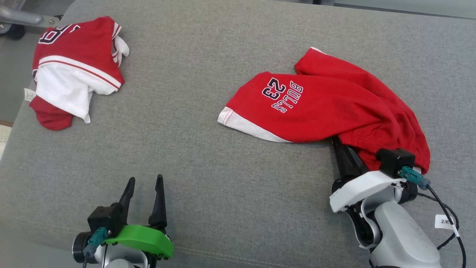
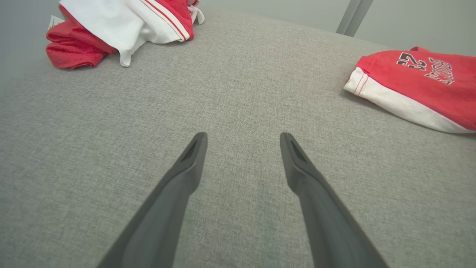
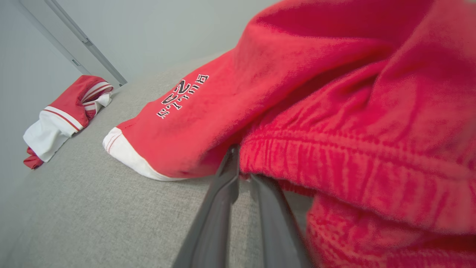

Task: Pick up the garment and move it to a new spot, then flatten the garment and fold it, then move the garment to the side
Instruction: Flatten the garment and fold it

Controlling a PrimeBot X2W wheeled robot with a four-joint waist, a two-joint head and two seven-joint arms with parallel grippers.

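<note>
A grey upholstered cushion [image 1: 223, 167] spreads across the head view, with a pair of red shorts [image 1: 334, 108] lying rumpled on its right half. The shorts rest on the fabric with one leg stretched toward the middle, ending in a white hem band [image 1: 253, 126] and bearing the dark-and-white lettering "BULLS 23" [image 1: 282, 95]. The rest is bunched into folds toward the robot's right side. The right gripper [image 3: 243, 178] reaches in from the lower right, its two dark fingers drawn nearly together with only a thin slit between them. Their tips are tucked in under the gathered elastic waistband [image 3: 353, 167], pinching its edge. In the right wrist view the waistband hangs over the fingertips and hides the very ends.

Well apart at the cushion's far left corner sits a second garment [image 1: 74, 70], red with white panels and striped trim, heaped loosely with a small label poking out at its side.

At the lower left the left gripper [image 1: 145, 180] hovers over bare cushion with its fingers spread wide. It holds nothing and is clear of both garments.
</note>
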